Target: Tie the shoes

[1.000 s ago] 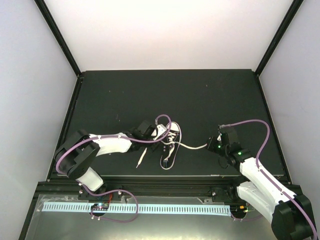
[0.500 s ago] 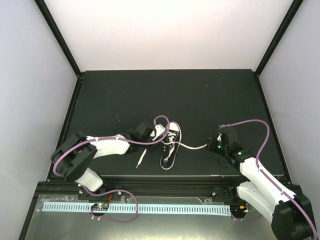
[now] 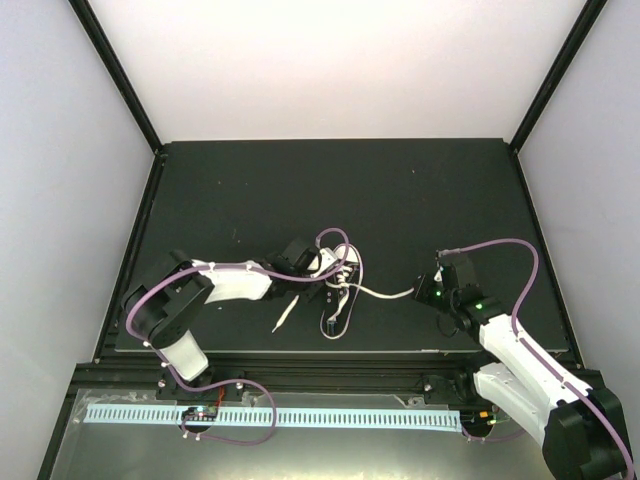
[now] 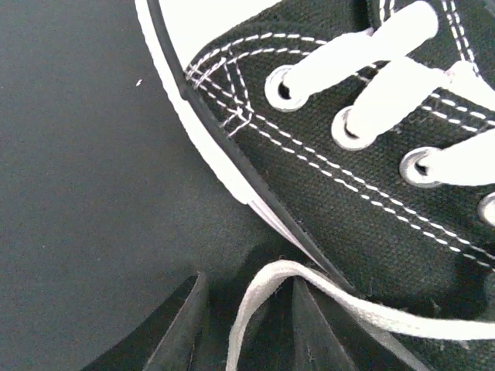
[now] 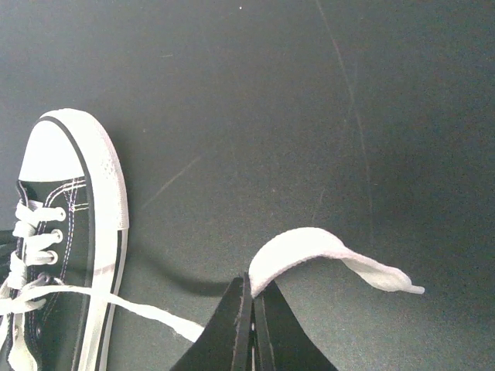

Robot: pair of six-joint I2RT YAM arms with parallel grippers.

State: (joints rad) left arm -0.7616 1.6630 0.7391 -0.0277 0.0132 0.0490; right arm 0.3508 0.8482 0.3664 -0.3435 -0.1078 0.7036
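Clamping right gripper: jaws pressed flat together on the long white lace. The lace arches past the fingers and its tip lies on the table.
Taut stretch: from the pinch the lace runs left across the table to the eyelets.
Loose lace end: lies slack on the table, near the shoe's left side.
Shoe: the small black canvas sneaker with white toe cap and white sole rim sits upright on the table between the two grippers, toe pointing away.
Left gripper: released, fingers spread at the sneaker's side, with a lace strand lying between them.
Surface: matte black table top.
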